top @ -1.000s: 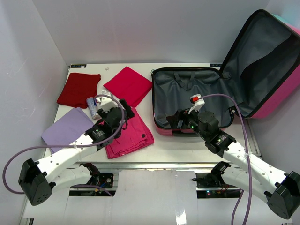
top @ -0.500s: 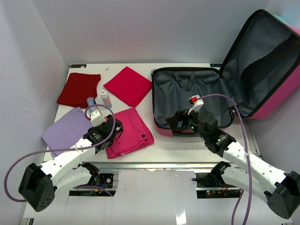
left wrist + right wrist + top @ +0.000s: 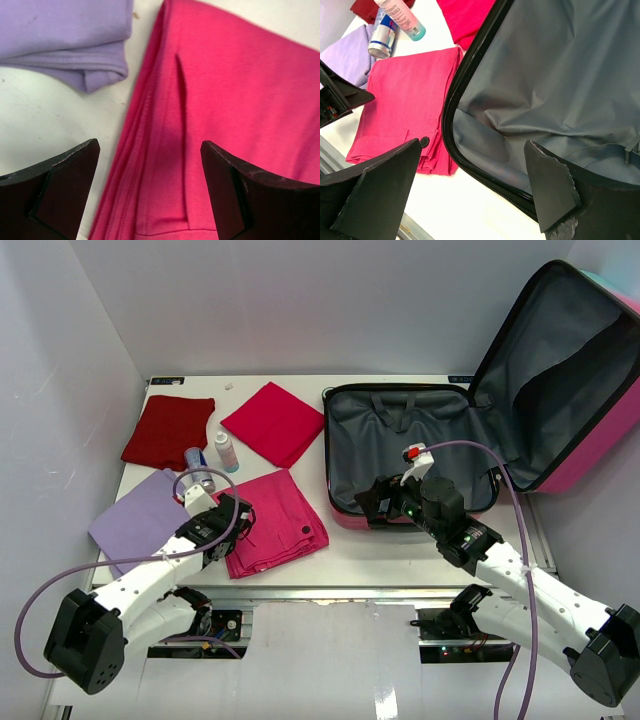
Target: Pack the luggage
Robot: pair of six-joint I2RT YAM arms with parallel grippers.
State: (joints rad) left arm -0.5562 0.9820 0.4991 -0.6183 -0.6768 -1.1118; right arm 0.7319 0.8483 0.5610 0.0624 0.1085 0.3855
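Observation:
The luggage (image 3: pixel 400 445) lies open at the right of the table, its grey lining bare and its lid (image 3: pixel 560 370) tilted up to the right. A folded hot-pink garment (image 3: pixel 285 515) lies just left of it. My left gripper (image 3: pixel 238 518) hovers open over that garment's left edge (image 3: pixel 240 90), with nothing between its fingers (image 3: pixel 75 170). My right gripper (image 3: pixel 375 498) stands open and empty over the luggage's near-left corner, above the black zipper rim (image 3: pixel 451 100) and the lining (image 3: pixel 545 75).
A lilac cloth (image 3: pixel 140 512) lies left of the pink garment. A dark red cloth (image 3: pixel 168 430) and a crimson cloth (image 3: pixel 272 422) lie at the back. A drink can (image 3: pixel 197 468) lies on its side and a small bottle (image 3: pixel 226 450) stands between them. White walls enclose the table.
My left arm has drawn back toward the near left, from over the garment's top to its left edge, uncovering the bottle and can. The right arm has stayed still.

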